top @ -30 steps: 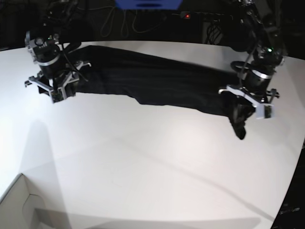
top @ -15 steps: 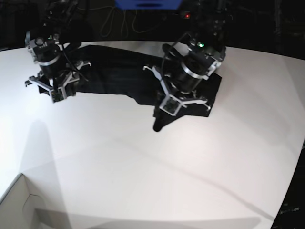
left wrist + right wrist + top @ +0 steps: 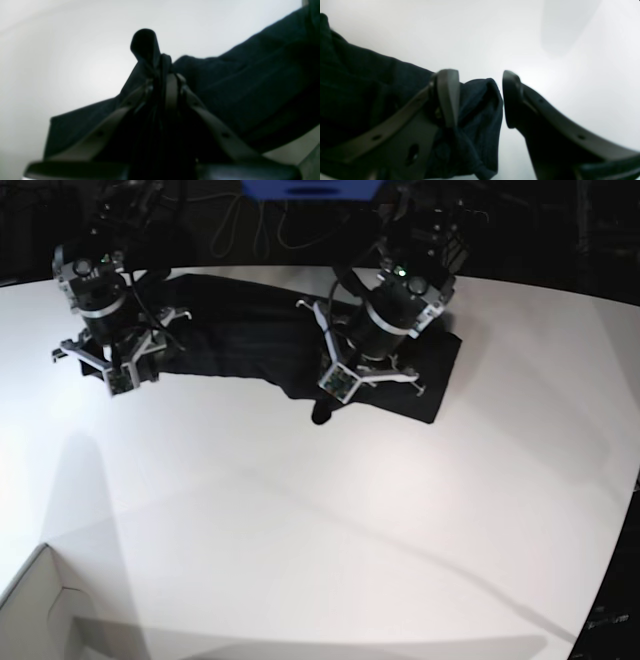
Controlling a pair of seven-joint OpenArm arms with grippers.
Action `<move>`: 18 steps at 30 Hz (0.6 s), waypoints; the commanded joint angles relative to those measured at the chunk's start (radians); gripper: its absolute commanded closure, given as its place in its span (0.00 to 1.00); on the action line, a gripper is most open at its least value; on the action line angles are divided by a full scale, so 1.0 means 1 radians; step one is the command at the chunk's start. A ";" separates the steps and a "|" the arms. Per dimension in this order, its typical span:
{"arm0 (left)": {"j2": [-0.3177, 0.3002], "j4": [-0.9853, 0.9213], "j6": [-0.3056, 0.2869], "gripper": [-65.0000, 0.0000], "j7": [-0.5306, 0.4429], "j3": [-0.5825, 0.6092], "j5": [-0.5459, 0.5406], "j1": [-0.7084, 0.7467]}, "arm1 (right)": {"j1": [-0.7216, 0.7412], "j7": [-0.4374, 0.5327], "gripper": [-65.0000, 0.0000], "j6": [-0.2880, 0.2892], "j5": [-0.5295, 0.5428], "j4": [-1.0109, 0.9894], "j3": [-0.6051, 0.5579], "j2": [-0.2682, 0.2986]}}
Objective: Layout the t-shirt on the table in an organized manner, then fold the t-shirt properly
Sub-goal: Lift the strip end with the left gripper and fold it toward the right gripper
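1. The t-shirt (image 3: 260,340) lies as a dark band along the far part of the table (image 3: 330,520), one end under the right gripper (image 3: 120,375), the other doubled over beneath the left gripper (image 3: 335,395).
2. The left gripper is clamped on a bunched end of the cloth; a short tail of fabric hangs just below its fingertips, over bare tabletop.
3. The right gripper stands with jaws apart, holding nothing; the cloth's end sits between and beside its fingers.
4. Judged step: a fold along the garment's length, the left arm carrying its end toward the right gripper's side. The next move probably calls for laying that end flat on the lower layer, edges matched, before letting go.
5. The left wrist view shows the pinch itself: fabric (image 3: 146,47) poking up past the closed fingers. The right wrist view shows cloth (image 3: 480,105) lying loose in the gap. Only the base view shows both arms and the garment's whole shape.
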 commanded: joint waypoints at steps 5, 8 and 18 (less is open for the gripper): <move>0.004 0.017 -0.001 0.99 -0.024 0.019 -0.015 -0.006 | 0.005 0.021 0.57 -0.004 0.011 0.018 -0.001 0.001; 0.003 0.022 -0.007 0.99 -0.024 0.055 -0.018 -0.006 | 0.005 0.021 0.57 -0.004 0.011 0.018 -0.001 0.001; 0.003 0.030 -0.007 0.65 -0.023 0.158 -0.018 -0.006 | 0.000 0.021 0.56 -0.004 0.011 0.019 0.002 0.001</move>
